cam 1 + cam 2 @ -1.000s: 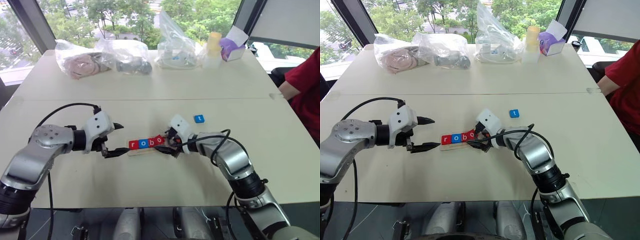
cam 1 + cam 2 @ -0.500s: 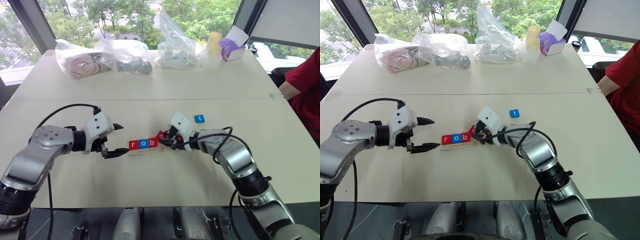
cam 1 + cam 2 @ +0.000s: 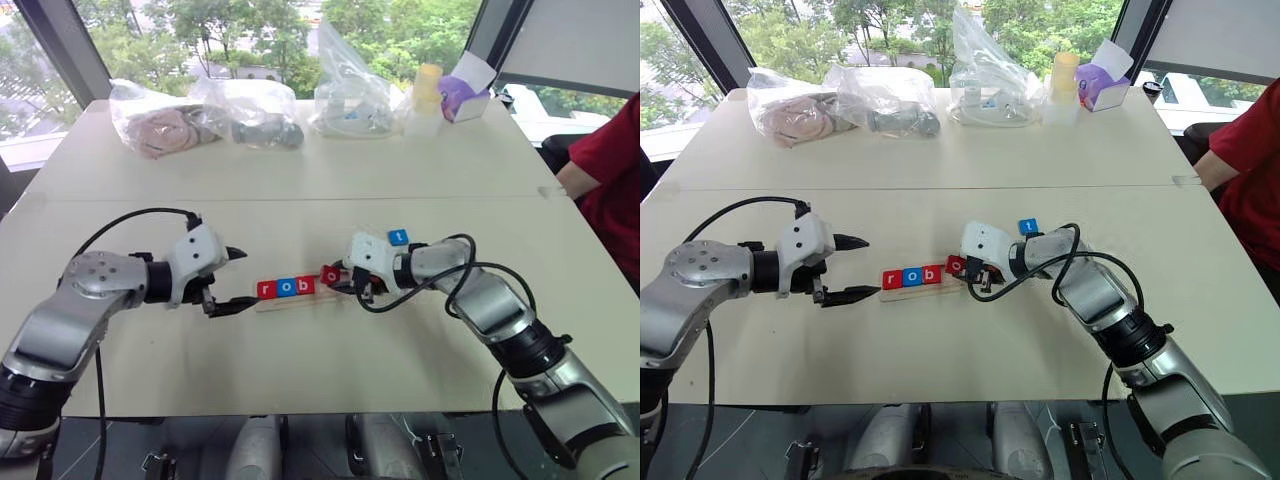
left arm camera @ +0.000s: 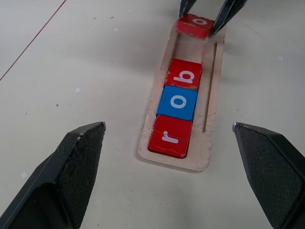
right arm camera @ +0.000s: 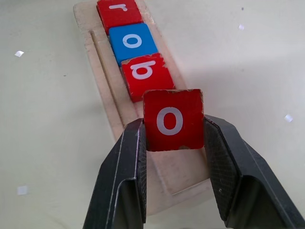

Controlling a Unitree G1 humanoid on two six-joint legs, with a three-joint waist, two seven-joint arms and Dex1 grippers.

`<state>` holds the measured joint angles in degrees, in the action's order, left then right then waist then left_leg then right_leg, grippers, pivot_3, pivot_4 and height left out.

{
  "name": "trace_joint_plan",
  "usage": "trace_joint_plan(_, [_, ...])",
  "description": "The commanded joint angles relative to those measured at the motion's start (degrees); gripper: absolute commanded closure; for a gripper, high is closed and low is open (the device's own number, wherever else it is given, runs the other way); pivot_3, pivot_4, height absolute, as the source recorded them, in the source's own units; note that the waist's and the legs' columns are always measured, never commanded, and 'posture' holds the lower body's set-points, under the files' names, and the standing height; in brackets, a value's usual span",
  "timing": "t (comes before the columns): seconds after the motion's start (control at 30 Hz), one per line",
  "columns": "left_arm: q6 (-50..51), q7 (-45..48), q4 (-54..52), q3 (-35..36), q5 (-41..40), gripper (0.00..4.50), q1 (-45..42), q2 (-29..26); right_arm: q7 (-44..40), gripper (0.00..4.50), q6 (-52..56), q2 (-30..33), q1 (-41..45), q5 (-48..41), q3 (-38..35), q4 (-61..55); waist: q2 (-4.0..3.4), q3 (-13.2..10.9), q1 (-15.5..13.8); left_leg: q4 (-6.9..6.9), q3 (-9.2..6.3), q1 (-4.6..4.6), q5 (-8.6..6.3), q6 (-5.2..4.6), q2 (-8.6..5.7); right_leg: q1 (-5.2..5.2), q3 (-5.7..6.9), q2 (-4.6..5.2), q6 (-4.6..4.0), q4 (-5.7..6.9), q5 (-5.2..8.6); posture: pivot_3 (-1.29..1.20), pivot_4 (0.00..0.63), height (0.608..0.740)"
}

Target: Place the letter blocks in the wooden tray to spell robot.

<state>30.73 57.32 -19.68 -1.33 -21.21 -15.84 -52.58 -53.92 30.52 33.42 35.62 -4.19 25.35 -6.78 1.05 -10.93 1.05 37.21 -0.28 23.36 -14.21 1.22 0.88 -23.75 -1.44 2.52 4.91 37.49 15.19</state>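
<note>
Right gripper (image 5: 172, 157) has its two black fingers pinched on the sides of a red "o" block (image 5: 173, 119), holding it just above the wooden tray (image 4: 213, 95), over that tray's empty end. The block stands tilted, its white letter facing up toward the wrist.

Off the tray's other end, the left gripper (image 3: 232, 279) hangs with its fingers spread wide and nothing between them, close to the tray's short edge but apart from it.

Three blocks already lie flat in the tray's slot, side by side and touching: a red "r" block (image 4: 170, 137) at the end toward the left gripper, then a blue "o" block (image 4: 177, 102), then a red "b" block (image 4: 184, 74). Beyond the "b" the slot is bare wood up to the held block. A thin groove runs along one long side of the tray.

Past the tray, behind the right wrist, a blue "t" block (image 3: 398, 238) lies flat on the white table (image 3: 300, 360). Bare tabletop lies on the near side of the tray.

Farther from the tray, along the table's far edge, sit clear plastic bags (image 3: 200, 115), a yellow cup (image 3: 428, 85) and a purple box (image 3: 460, 98).
</note>
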Motion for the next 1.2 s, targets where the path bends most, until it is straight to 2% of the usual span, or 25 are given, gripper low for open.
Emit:
trace_joint_plan(0.03, [0.02, -0.30, -1.38, 1.26, -0.20, 0.00, 0.28, -0.03, -1.56, 3.38, -3.44, -0.89, 2.11, 1.52, 0.52, 1.81, 0.00, 0.00, -0.01, 0.00, 0.00, 0.00, 0.00, 0.00, 0.00, 0.00, 0.00, 0.00, 0.00, 0.00, 0.00, 0.00, 0.150, 0.740])
trace_joint_plan(0.53, [1.65, -1.53, -3.17, 1.58, -0.72, 0.00, 0.67, -0.01, -5.64, 3.38, -9.82, -3.13, 3.26, 6.28, 2.03, 6.82, 0.00, 0.00, -0.06, 0.00, -0.01, 0.00, 0.00, 0.00, 0.00, 0.00, 0.00, 0.01, 0.00, 0.00, 0.00, 0.00, 0.150, 0.740])
trace_joint_plan(0.73, [1.76, -1.88, -3.26, 1.39, -0.82, 0.00, 0.44, 0.08, -5.76, 0.34, -11.68, -3.58, 3.29, 8.17, 2.19, 7.69, 0.00, 0.00, -0.05, 0.00, -0.01, 0.00, 0.00, 0.00, -0.01, 0.00, 0.00, 0.01, 0.00, 0.00, 0.00, 0.00, 0.150, 0.740])
trace_joint_plan(0.77, [1.77, -1.92, -3.29, 1.40, -0.86, 0.00, 0.45, 0.08, -5.69, 0.02, -11.86, -3.61, 3.33, 8.39, 2.16, 7.79, 0.00, 0.00, -0.07, 0.00, -0.01, 0.00, 0.00, 0.00, -0.01, 0.01, 0.00, 0.01, 0.00, 0.00, 0.00, 0.00, 0.150, 0.740])
trace_joint_plan(1.0, [1.92, -2.22, -3.34, 1.37, -0.87, 0.00, 0.42, -0.01, -5.61, 0.02, -7.96, -4.44, 4.07, 5.56, -1.52, 5.91, 0.00, 0.00, -0.04, 0.00, -0.02, 0.00, 0.00, 0.00, 0.00, 0.01, 0.00, 0.01, 0.00, 0.01, 0.00, 0.00, 0.150, 0.740])
trace_joint_plan(1.2, [2.66, -2.35, -3.98, 1.93, -1.93, 0.00, 0.40, 0.17, -3.78, 0.02, 0.31, -5.86, 1.07, -3.16, -10.97, 2.39, 0.00, 0.00, -0.21, -0.01, -0.06, 0.00, 0.00, 0.00, 0.03, 0.01, 0.01, 0.03, 0.00, 0.02, -0.01, 0.00, 0.150, 0.740])
